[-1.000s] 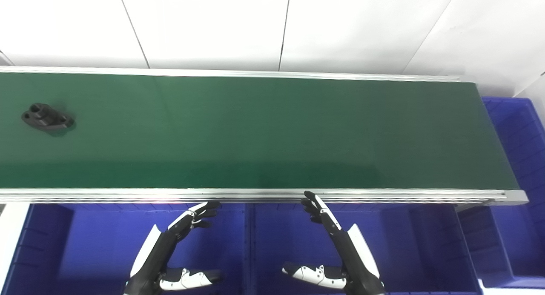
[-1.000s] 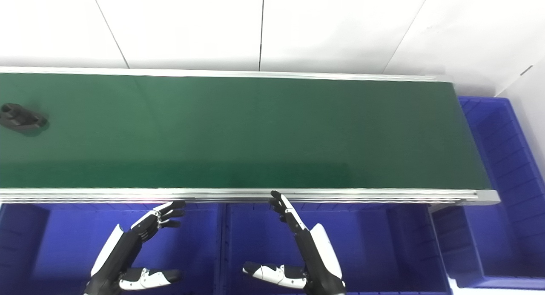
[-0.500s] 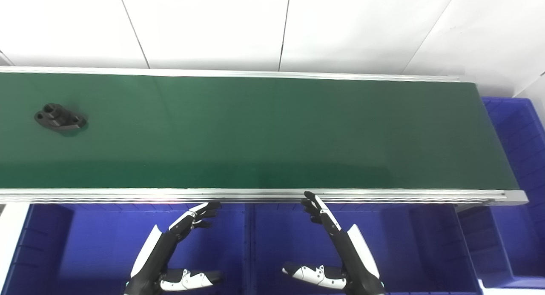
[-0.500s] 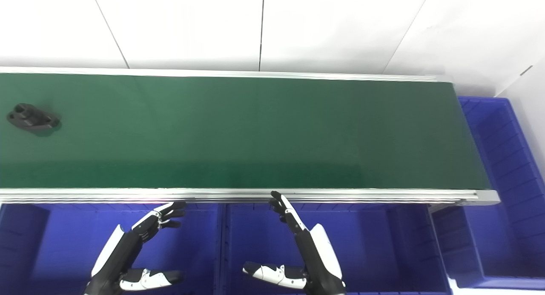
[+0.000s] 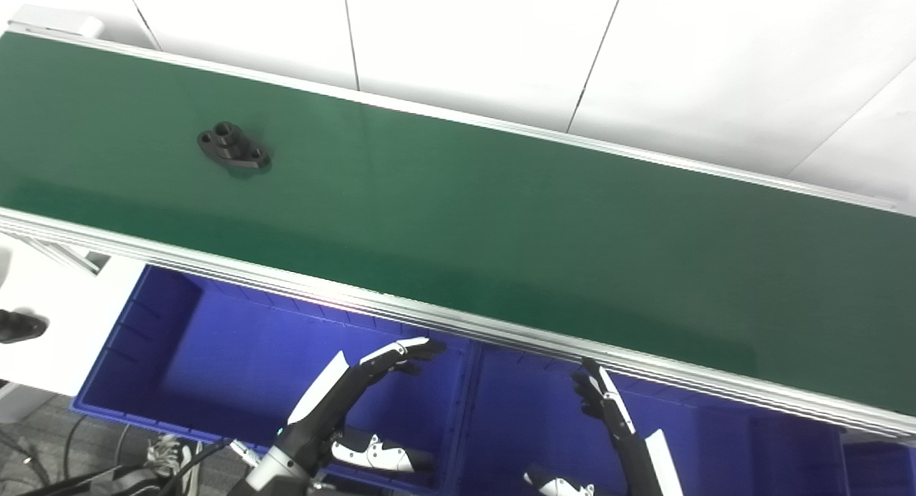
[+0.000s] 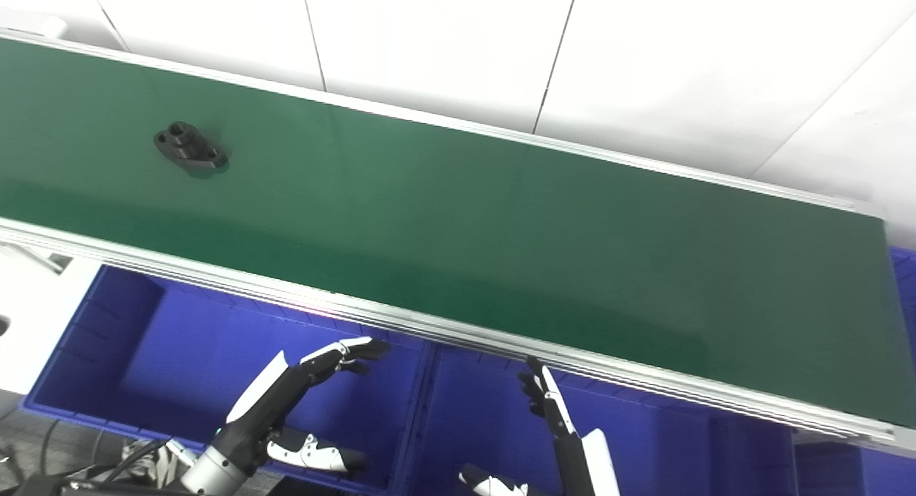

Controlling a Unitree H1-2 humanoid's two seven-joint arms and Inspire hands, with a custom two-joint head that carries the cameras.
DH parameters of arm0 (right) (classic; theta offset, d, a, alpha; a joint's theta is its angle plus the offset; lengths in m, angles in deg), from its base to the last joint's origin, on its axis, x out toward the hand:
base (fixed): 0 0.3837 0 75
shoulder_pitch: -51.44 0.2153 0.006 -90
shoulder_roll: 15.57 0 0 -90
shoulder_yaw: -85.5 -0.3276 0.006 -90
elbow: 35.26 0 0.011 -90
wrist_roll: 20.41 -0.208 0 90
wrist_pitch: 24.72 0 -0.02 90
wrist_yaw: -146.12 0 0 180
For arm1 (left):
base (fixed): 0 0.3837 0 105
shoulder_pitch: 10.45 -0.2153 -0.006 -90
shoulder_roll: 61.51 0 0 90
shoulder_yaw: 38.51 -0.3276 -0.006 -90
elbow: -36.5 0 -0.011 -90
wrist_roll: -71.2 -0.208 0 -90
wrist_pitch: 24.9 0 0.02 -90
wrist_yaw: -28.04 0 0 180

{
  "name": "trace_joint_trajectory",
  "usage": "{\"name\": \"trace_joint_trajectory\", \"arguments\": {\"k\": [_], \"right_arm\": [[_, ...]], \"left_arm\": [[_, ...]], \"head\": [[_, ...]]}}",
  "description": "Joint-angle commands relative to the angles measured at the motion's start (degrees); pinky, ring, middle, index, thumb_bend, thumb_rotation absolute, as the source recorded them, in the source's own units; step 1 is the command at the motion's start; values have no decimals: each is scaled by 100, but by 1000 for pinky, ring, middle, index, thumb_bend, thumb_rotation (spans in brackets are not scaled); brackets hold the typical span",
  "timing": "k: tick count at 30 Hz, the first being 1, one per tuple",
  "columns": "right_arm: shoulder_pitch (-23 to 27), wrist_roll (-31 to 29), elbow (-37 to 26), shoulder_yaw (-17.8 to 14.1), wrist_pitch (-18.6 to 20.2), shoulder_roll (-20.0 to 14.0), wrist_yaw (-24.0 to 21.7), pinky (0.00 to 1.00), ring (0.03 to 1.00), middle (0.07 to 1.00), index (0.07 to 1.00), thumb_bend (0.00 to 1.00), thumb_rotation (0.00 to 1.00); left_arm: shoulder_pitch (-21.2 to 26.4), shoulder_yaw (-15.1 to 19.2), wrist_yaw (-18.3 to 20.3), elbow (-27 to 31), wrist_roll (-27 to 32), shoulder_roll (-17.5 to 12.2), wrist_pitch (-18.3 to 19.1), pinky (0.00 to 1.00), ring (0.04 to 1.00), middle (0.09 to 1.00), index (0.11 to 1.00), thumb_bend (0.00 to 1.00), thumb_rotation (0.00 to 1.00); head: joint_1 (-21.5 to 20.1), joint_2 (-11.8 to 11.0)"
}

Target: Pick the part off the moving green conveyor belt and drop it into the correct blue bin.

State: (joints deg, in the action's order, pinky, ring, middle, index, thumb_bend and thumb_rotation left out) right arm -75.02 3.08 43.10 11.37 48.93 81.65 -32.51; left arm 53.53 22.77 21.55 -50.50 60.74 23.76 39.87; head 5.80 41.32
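Observation:
A black flanged part [image 5: 232,147] with a raised round boss lies on the green conveyor belt [image 5: 501,217], toward its left end. My left hand [image 5: 358,403] hovers open over the left blue bin [image 5: 164,338], below the belt's near rail and well short of the part. My right hand [image 5: 615,431] is open too, fingers pointing up at the rail, over the middle blue bin [image 5: 529,417]. Neither hand holds anything.
The belt's aluminium near rail [image 5: 429,321] runs between the hands and the part. A white wall [image 5: 501,38] stands behind the belt. A white table edge [image 5: 50,317] with a small dark object [image 5: 18,326] lies left of the bins; cables [image 5: 107,467] show on the floor.
The whole picture has shifted and tilted: the camera has turned left. The part has ridden rightward along the belt. Both hands stay open and low over the bins.

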Motion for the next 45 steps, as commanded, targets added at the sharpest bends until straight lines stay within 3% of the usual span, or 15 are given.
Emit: {"name": "trace_joint_trajectory", "arguments": {"k": [1, 11, 21, 30, 35, 36, 38, 45], "right_arm": [[0, -44, -7, -5, -366, -20, 93, 831, 881, 895, 966, 737, 426], [100, 16, 249, -1, -559, 25, 227, 822, 868, 878, 950, 744, 389], [127, 107, 169, 39, -1042, 108, 616, 755, 814, 851, 911, 781, 398], [175, -82, -785, -132, -856, 345, 600, 761, 809, 832, 887, 813, 464], [501, -303, -1281, -311, -806, 372, 523, 758, 790, 791, 873, 824, 415], [592, -325, -1366, -353, -805, 366, 507, 708, 761, 783, 861, 835, 396], [768, -362, -1525, -440, -691, 333, 421, 667, 733, 777, 851, 852, 407], [1267, -595, -1833, -682, -139, 150, -3, 703, 761, 799, 857, 872, 426]], "left_arm": [[-15, -26, -138, 49, -33, -19, -169, 722, 806, 848, 795, 860, 433], [128, -150, -222, -178, 12, -59, -170, 710, 799, 845, 789, 874, 426], [227, -269, -428, -338, -11, -102, -170, 691, 788, 831, 778, 878, 429], [318, -391, -586, -424, 19, -169, -170, 679, 781, 828, 773, 873, 420], [383, -467, -685, -454, 56, -202, -170, 681, 782, 826, 769, 870, 410], [395, -477, -701, -465, 59, -205, -170, 685, 786, 828, 769, 873, 408], [424, -514, -757, -490, 39, -221, -170, 688, 790, 831, 771, 874, 410], [507, -617, -911, -513, 29, -253, -170, 690, 789, 835, 771, 876, 399]], "head": [[-6, -7], [-181, -347], [-327, -550], [-490, -558], [-707, -499], [-752, -490], [-814, -471], [-1085, -370]]}}
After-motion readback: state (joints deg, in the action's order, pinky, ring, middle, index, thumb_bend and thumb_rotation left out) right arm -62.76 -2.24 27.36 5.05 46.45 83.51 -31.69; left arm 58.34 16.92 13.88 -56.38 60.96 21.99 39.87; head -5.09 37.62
